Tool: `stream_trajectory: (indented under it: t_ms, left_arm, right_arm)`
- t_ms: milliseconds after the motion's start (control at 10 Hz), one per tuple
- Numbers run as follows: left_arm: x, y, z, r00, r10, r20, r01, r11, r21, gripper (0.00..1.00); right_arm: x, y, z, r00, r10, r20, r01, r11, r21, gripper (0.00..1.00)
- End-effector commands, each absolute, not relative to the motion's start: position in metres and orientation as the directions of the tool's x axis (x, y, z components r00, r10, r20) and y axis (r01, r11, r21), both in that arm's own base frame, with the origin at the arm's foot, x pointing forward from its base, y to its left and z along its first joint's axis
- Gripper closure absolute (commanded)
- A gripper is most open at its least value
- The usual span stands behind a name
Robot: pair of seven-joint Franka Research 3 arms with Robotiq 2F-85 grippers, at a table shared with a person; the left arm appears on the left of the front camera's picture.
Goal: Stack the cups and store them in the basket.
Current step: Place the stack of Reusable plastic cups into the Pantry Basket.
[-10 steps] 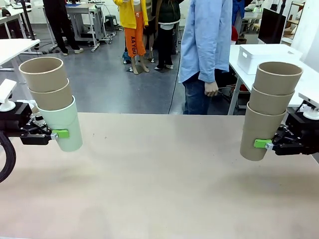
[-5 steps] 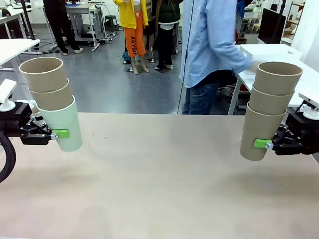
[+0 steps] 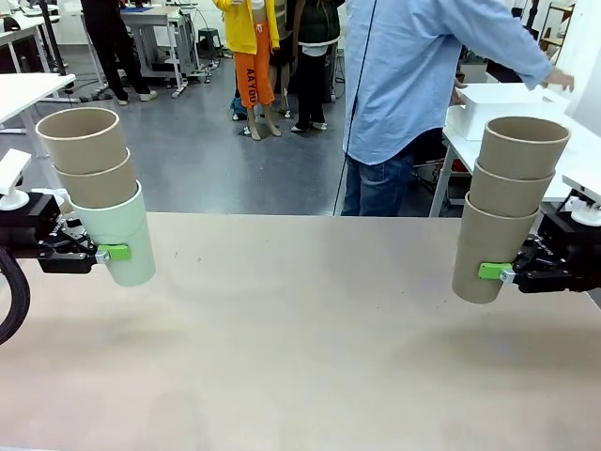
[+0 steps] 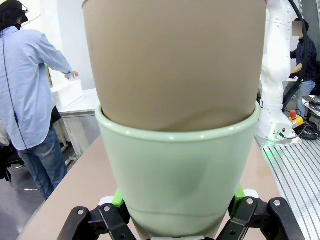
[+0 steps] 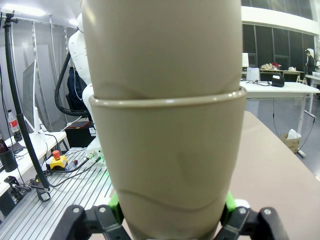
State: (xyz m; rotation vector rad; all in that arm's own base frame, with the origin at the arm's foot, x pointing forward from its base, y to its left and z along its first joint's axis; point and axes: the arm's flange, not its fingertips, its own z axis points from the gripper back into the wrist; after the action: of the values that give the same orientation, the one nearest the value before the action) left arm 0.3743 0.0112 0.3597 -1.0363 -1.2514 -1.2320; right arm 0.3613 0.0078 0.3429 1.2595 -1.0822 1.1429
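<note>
Both end effectors (image 3: 115, 251) (image 3: 490, 270) clamp upright cup stacks (image 3: 94, 183) (image 3: 512, 188).

Tan matte table (image 3: 300, 357) spans whole foreground

Glossy grey floor (image 3: 207, 141), tan tabletop (image 3: 300, 357) in front, white side table (image 3: 23, 89) at left, workbench (image 3: 155, 28) far back, dark windows (image 5: 280, 45), ceiling light (image 5: 17, 10), ribbed metal deck (image 4: 300, 175)
</note>
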Motion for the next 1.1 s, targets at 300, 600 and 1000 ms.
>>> stream_trajectory:
  t_ms: [300,600,1000]
  left_arm:
    - [0.3752,0.0092,0.3642,-0.075,-0.070,0.995,0.991,0.103,0.082,0.14]
    - [0.3752,0.0092,0.3642,-0.075,-0.070,0.995,0.991,0.103,0.082,0.14]
    - [0.3752,0.0092,0.3642,-0.075,-0.070,0.995,0.991,0.103,0.082,0.14]
  right_arm:
    - [0.3615,0.0090,0.3476,0.129,0.034,0.991,-0.991,-0.019,0.129,0.17]
    - [0.3615,0.0090,0.3476,0.129,0.034,0.991,-0.991,-0.019,0.129,0.17]
    - [0.3615,0.0090,0.3476,0.129,0.034,0.991,-0.991,-0.019,0.129,0.17]
